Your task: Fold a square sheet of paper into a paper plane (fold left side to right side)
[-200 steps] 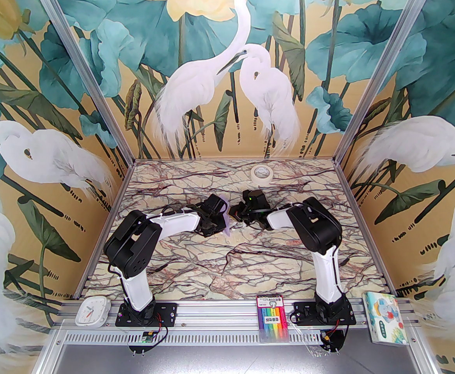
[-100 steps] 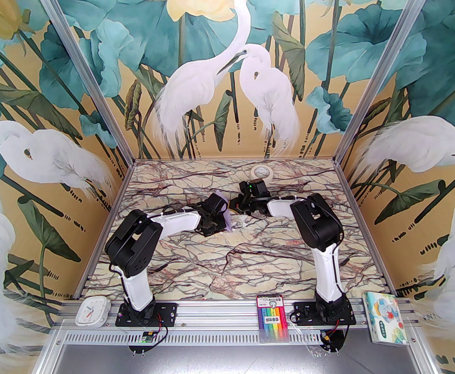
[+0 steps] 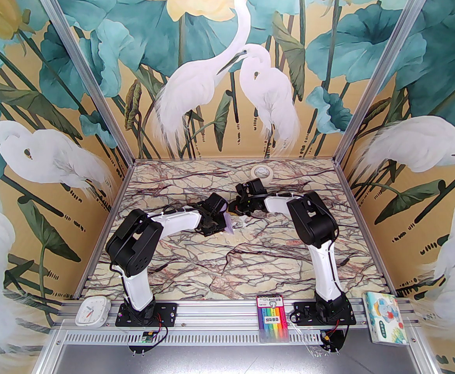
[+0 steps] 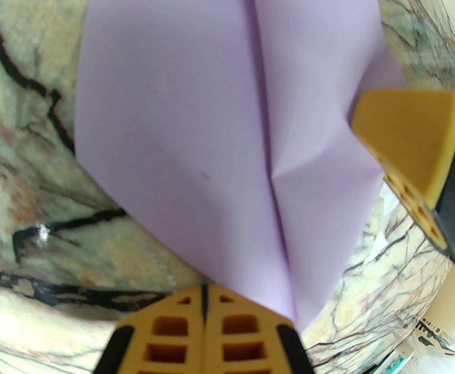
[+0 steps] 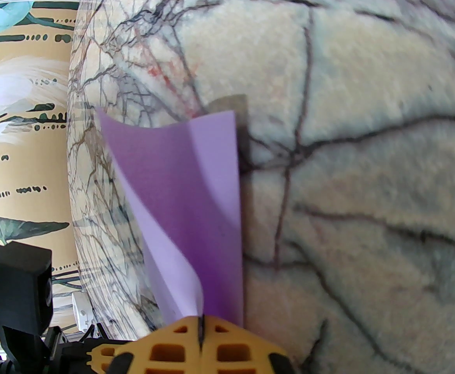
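Top view: paper plane [image 3: 227,227] between left fingers [image 3: 220,226] and right fingers [image 3: 234,210].
Left wrist: left fingers clamped on its pointed end.
Right wrist: right fingers pinching its edge.
Progress: centre crease done; likely wings left.

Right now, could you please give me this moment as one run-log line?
left pincer: shut on lavender paper | right pincer: shut on lavender paper | crease: down the middle | surface: marble table

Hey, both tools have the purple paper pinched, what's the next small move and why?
Probably lower the lavender paper flat onto the table: left tool and right tool are both shut on it, and it curls loosely, unpressed.
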